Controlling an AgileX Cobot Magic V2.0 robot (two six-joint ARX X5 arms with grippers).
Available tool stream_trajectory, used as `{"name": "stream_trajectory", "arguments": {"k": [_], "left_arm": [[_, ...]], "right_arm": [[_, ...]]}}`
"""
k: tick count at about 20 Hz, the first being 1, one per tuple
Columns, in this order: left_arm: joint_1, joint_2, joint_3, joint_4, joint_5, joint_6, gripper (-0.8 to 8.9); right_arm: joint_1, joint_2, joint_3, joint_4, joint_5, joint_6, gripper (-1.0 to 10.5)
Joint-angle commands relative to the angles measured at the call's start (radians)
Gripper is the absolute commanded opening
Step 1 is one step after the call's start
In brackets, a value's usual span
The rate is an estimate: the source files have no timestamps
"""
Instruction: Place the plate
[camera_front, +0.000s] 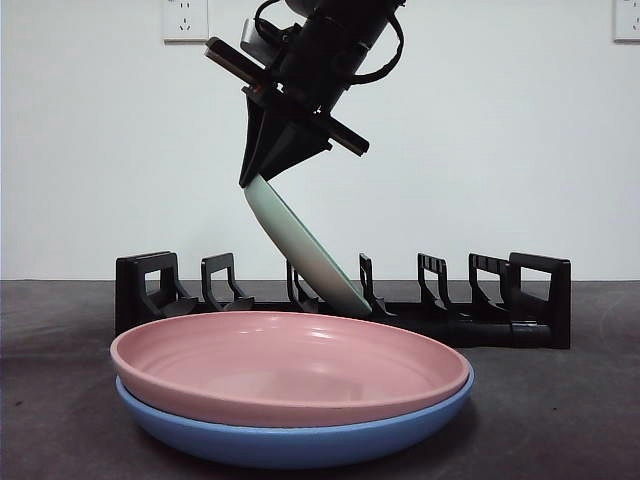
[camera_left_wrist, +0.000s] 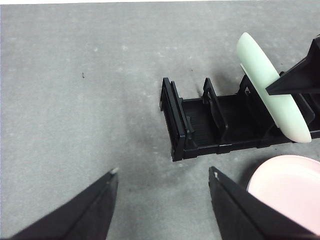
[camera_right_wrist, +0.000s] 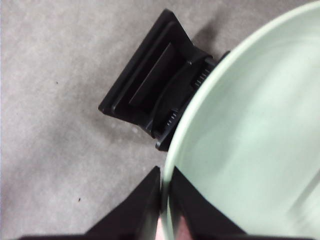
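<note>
Since the front view looks level across the tabletop (camera_front: 60, 400), we see the green plate (camera_front: 305, 250) held on a slant by its upper rim in the right gripper (camera_front: 258, 172), with its lower edge down among the dividers of the black dish rack (camera_front: 480, 310), near the rack's middle. Nearer the camera, a pink plate (camera_front: 290, 365) lies nested in a blue plate (camera_front: 290, 440), both flat and apart from the rack.

From the left wrist view, we find the left gripper (camera_left_wrist: 164, 175) hanging over bare tabletop beside the rack's end, its fingers (camera_left_wrist: 97, 205) spread wide with nothing between them. This arm looks to be waiting. Beyond it the green plate leans into the rack, pinched at the rim by the other arm's dark fingers, and an edge of the pink plate shows at a corner.

In the right wrist view, our own fingers (camera_right_wrist: 145, 205) are closed tight on the green plate's rim, one on each face, with one end of the rack visible past the plate's edge.

We judge the step in hand to be taking the plate out of the rack. Next, we think the plate wants lifting until it is clear of the dividers, the fingers staying shut on the rim.
</note>
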Motion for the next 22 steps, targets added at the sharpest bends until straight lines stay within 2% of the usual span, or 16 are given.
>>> {"name": "stream_trajectory", "arguments": {"k": [1,3,8,13,16,19,22], "left_arm": [[0.000,0.004,0.015,0.018,-0.003,0.013,2.86],[0.000,0.004,0.015,0.018,-0.003,0.012,2.86],[0.000,0.004,0.015,0.019,-0.003,0.009,2.86],[0.000,0.004,0.015,0.019,-0.003,0.005,2.86],[0.000,0.005,0.015,0.018,-0.003,0.002,2.86],[0.000,0.004,0.015,0.018,-0.003,0.002,2.86],[0.000,0.004,0.015,0.018,-0.003,0.000,2.86]], "right_arm": [[0.011,0.015,0.056,-0.027,-0.008,-0.019,0.1],[0.011,0.008,0.092,-0.058,-0.014,-0.030,0.1],[0.012,-0.030,0.197,-0.158,-0.101,-0.037,0.1],[0.034,-0.093,0.272,-0.278,-0.116,-0.129,0.1],[0.057,-0.148,0.273,-0.367,-0.111,-0.203,0.1],[0.068,-0.231,0.230,-0.370,-0.099,-0.208,0.1],[0.075,-0.362,0.086,-0.299,-0.074,-0.208,0.1]]}}
